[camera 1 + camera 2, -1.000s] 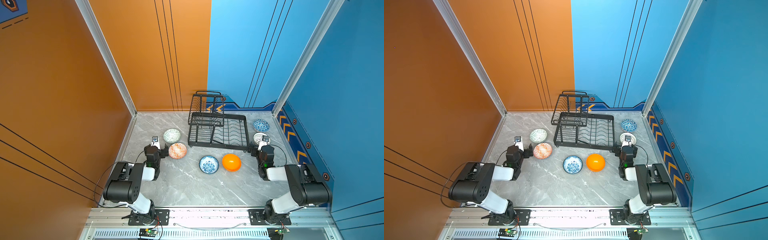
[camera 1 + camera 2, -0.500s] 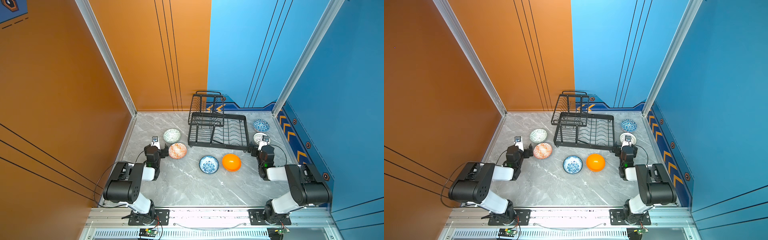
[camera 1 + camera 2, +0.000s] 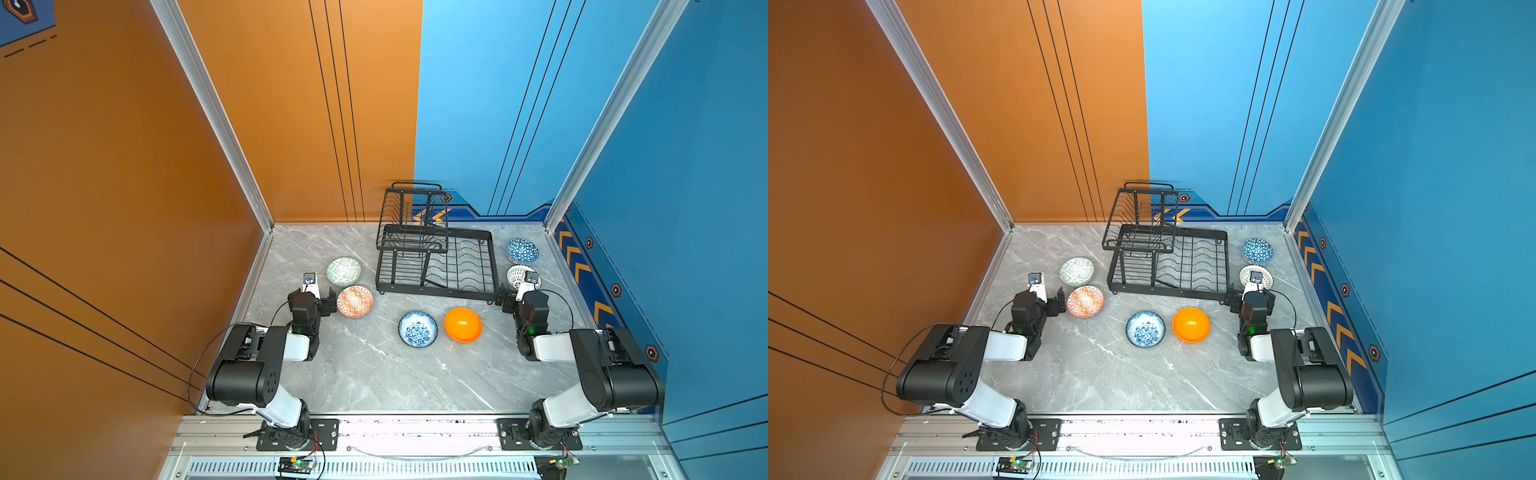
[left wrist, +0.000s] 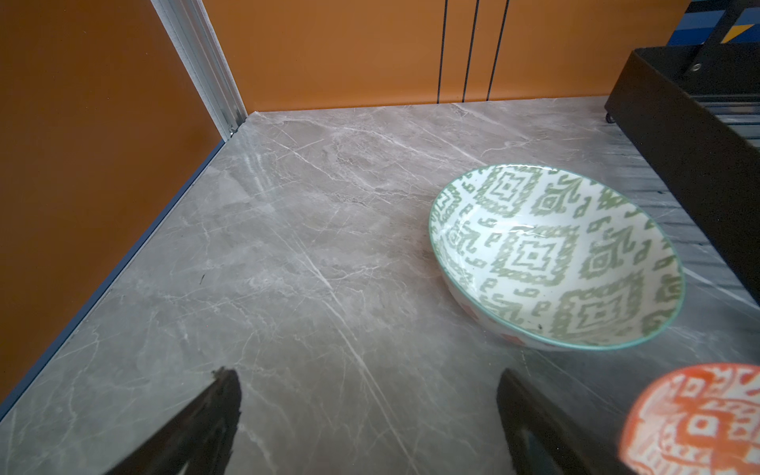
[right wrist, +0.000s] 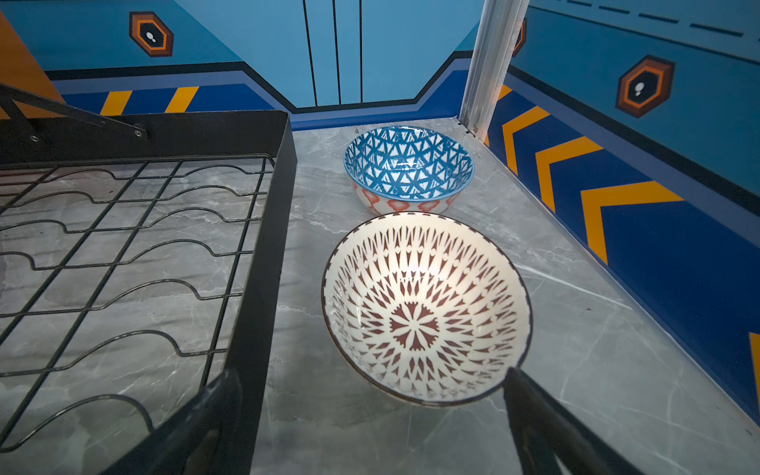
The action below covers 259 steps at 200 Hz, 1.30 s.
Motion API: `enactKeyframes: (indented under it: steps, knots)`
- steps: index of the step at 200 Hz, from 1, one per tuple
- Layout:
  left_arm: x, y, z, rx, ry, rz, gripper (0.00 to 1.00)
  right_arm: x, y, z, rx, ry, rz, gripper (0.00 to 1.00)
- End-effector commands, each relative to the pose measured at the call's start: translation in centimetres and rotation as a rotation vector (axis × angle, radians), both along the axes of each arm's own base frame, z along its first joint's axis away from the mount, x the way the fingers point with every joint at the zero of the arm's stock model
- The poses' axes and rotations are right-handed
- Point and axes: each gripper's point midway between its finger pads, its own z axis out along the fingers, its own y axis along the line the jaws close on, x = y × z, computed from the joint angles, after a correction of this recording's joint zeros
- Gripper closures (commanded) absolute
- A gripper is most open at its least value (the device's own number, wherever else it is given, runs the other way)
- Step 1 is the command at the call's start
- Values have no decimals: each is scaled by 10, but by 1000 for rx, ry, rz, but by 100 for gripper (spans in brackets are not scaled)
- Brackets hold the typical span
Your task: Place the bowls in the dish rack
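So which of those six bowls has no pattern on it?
The plain orange bowl, sitting in front of the dish rack beside the blue floral bowl. The other five are all patterned.

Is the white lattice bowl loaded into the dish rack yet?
No, the right wrist view shows the white lattice bowl sitting on the marble table beside the dish rack, outside its black frame.
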Motion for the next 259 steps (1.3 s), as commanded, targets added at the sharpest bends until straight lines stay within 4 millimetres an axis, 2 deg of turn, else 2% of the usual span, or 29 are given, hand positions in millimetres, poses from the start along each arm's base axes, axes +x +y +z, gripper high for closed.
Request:
enactKeyframes:
  steps: [1, 40, 66, 86, 103, 119, 137, 155, 166, 171, 178, 212, 237, 259]
  knots:
    - [6, 1, 12, -6, -11, 7, 2, 3, -1, 9, -24, 15, -25, 0]
    - [3, 16, 29, -26, -3, 76, 2, 8, 3, 24, -72, 68, -41, 0]
    - [-5, 27, 44, -38, 8, 150, 2, 2, -3, 42, -155, 82, -162, 0]
    - [-8, 41, 59, -134, 50, 254, 2, -4, -12, 61, -161, 102, -294, 0]
    - [-7, 45, 67, -238, 95, 316, 2, -10, -23, 76, -41, 98, -421, 0]
    - [-2, 39, 70, -328, 144, 325, 2, -31, -41, 81, 140, 121, -602, 0]
    - [5, 35, 73, -432, 193, 355, 2, -30, -33, 84, 297, 186, -554, 0]
    - [17, 27, 76, -519, 246, 361, 2, -27, -27, 94, 398, 172, -508, 0]
    - [19, 17, 66, -557, 333, 355, 2, -25, -24, 104, 427, 159, -479, 0]
    - [28, 13, 75, -580, 337, 334, 2, -24, -22, 109, 433, 155, -471, 0]
    - [33, 5, 72, -608, 385, 314, 2, -24, -21, 115, 442, 153, -462, 0]
    - [39, -27, 43, -713, 634, 285, 2, -12, -4, 133, 475, 203, -382, 0]
    - [41, -36, 25, -729, 706, 300, 2, 1, 16, 142, 478, 259, -306, 0]
    - [46, -35, 19, -708, 727, 312, 2, 11, 27, 148, 459, 275, -265, 0]
